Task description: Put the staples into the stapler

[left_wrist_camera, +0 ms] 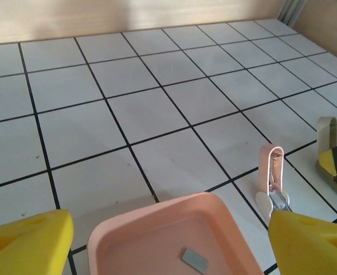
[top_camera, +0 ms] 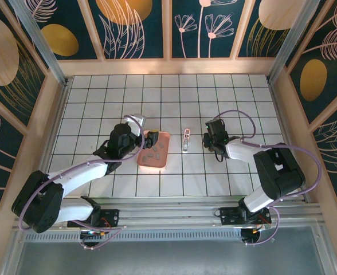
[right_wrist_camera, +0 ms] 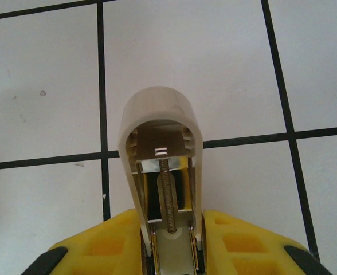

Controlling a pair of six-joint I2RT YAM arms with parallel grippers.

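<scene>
Staples [left_wrist_camera: 195, 260] lying loose in the pink tray [left_wrist_camera: 151, 216], not yet picked.

They look tiny, light, stiff and slick, and I judge a strip would snap if squeezed hard, so I'd pinch one gently across its long sides. My left fingers [left_wrist_camera: 25, 243] hover at the tray, spread wide and empty. Right of the tray, beyond a pink stapler [left_wrist_camera: 270, 166], my right fingers [right_wrist_camera: 237, 240] clamp the beige stapler [right_wrist_camera: 160, 106], its magazine exposed.

A robot test booth: white tiled table [top_camera: 157, 91], aluminium posts [top_camera: 41, 40] at ten and two o'clock, floral wall panels [top_camera: 134, 28] around.
</scene>
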